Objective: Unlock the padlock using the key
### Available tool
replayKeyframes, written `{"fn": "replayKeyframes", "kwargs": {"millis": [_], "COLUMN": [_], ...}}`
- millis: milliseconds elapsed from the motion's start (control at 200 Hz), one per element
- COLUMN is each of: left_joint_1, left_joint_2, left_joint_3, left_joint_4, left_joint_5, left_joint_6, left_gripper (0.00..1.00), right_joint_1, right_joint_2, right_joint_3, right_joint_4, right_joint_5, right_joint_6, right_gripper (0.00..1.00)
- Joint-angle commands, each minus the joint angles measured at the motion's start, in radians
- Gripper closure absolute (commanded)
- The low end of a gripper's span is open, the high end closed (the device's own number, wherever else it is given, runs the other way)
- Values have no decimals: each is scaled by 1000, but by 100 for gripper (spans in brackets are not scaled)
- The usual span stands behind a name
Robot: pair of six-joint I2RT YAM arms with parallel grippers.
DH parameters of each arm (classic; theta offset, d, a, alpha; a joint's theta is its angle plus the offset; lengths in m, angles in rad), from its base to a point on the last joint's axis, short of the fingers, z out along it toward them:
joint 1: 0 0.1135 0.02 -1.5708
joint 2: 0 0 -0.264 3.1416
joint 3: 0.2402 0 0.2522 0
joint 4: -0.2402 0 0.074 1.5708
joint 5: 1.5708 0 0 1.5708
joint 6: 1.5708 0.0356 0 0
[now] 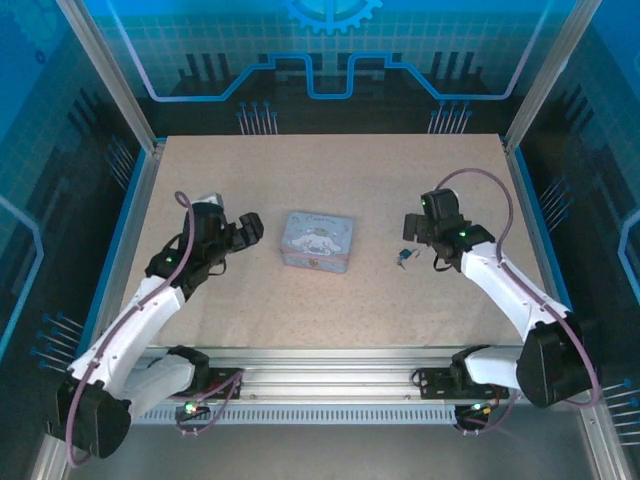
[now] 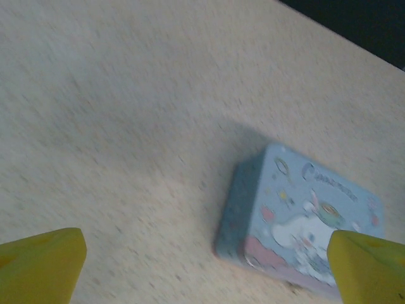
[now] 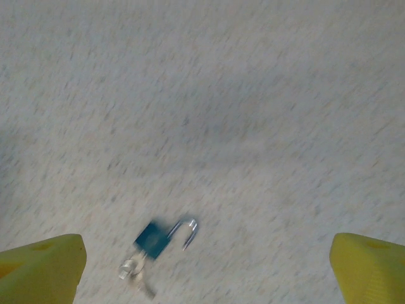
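Two arms flank a pastel tin [image 1: 317,241] on the speckled table [image 1: 330,310].
The tin lies flat near mid-table. The left gripper [image 1: 238,245] hangs just to its left, a little apart from it. To the tin's right the tiny padlock [image 1: 404,258] lies on the table, with the right gripper [image 1: 424,243] close beside it, jaws spread.

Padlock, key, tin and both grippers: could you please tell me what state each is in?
padlock: shackle looks sprung open, lying flat on the table.
key: seemingly inserted in the padlock's body.
tin: lid shut, lying flat.
left gripper: open, empty.
right gripper: open, empty, above the padlock.
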Motion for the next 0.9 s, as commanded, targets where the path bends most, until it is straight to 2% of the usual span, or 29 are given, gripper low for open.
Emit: {"fn": "replayKeyframes", "kwargs": {"millis": [0, 95, 175, 285, 360, 600, 645, 705, 755, 830, 851, 896], "left_joint_1": [46, 103, 169, 260, 299, 289, 275, 261, 261, 250, 240, 219], "left_joint_2": [-27, -36, -40, 7, 72, 350, 355, 388, 453, 610, 612, 555], "left_joint_3": [-37, -116, -212, -302, -325, -442, -424, -445, -500, -566, -566, -528], "left_joint_4": [79, 213, 354, 510, 606, 1098, 1071, 1172, 1351, 1657, 1654, 1486], "left_joint_5": [-174, -176, -152, -115, -47, -22, -22, -19, -10, -31, -37, -55], "left_joint_6": [228, 313, 357, 350, 321, 335, 361, 413, 423, 453, 464, 462], "left_gripper": [1, 1, 1, 1, 1, 1, 1, 1, 1, 1, 1, 1], "right_joint_1": [-14, -30, -63, -73, -76, -86, -86, -88, -99, -160, -184, -204], "right_joint_2": [-42, -45, -50, -43, -16, 131, 158, 207, 199, 210, 225, 280], "right_joint_3": [-115, -188, -245, -336, -375, -459, -479, -506, -494, -505, -509, -505], "right_joint_4": [260, 395, 499, 694, 805, 1099, 1153, 1242, 1211, 1219, 1226, 1306], "right_joint_5": [181, 221, 170, 115, 98, 4, -37, -69, -94, -236, -284, -307], "right_joint_6": [-154, -213, -212, -288, -340, -414, -433, -450, -437, -419, -404, -398], "right_gripper": [0, 0, 0, 0, 0, 0, 0, 0, 0, 0, 0, 0]}}
